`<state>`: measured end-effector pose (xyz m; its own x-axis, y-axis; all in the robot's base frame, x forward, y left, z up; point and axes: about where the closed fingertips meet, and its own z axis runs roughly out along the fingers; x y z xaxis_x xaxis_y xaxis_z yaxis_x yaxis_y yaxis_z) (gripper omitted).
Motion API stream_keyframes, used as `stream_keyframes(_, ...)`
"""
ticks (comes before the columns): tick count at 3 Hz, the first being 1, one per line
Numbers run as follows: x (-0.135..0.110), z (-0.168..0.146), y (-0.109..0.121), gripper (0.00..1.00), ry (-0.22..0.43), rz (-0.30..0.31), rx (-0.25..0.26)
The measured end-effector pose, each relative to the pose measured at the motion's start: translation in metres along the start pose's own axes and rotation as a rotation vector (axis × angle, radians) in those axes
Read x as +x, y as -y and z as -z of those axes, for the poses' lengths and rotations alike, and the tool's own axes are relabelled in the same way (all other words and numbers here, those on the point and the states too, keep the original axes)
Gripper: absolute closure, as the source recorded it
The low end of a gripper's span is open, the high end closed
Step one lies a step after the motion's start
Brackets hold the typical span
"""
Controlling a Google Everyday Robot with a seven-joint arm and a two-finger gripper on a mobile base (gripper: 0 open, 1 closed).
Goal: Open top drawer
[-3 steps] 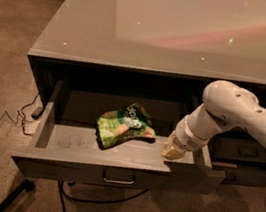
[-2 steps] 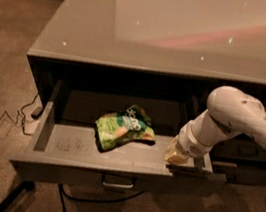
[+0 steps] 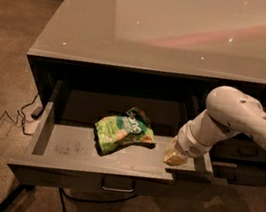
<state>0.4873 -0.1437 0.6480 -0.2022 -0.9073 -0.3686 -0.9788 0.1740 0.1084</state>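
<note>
The top drawer (image 3: 79,152) stands pulled well out from under the grey desk top (image 3: 186,31). Its dark grey front with a small metal pull (image 3: 118,184) faces me at the bottom. A green snack bag (image 3: 122,130) lies on the drawer's grey floor. My gripper (image 3: 175,156) is at the drawer's right end, down by the inner side of the front panel, on the end of my white arm (image 3: 232,119).
More drawer fronts (image 3: 252,153) sit to the right, behind my arm. A power strip and cables (image 3: 14,118) lie on the carpet at the left. A dark desk leg (image 3: 6,198) stands at the lower left.
The drawer has come out a little further toward me, and my gripper has moved with it, forward and slightly right. The bag has ridden along.
</note>
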Motion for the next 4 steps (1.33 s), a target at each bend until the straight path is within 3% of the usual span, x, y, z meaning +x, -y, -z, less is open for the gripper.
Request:
stream_keyframes(3, 0.0, -0.0001, 0.0, 0.12, 0.0, 0.0, 0.0)
stream_keyframes(4, 0.0, -0.0001, -0.0001, 0.0, 0.0, 0.0, 0.0)
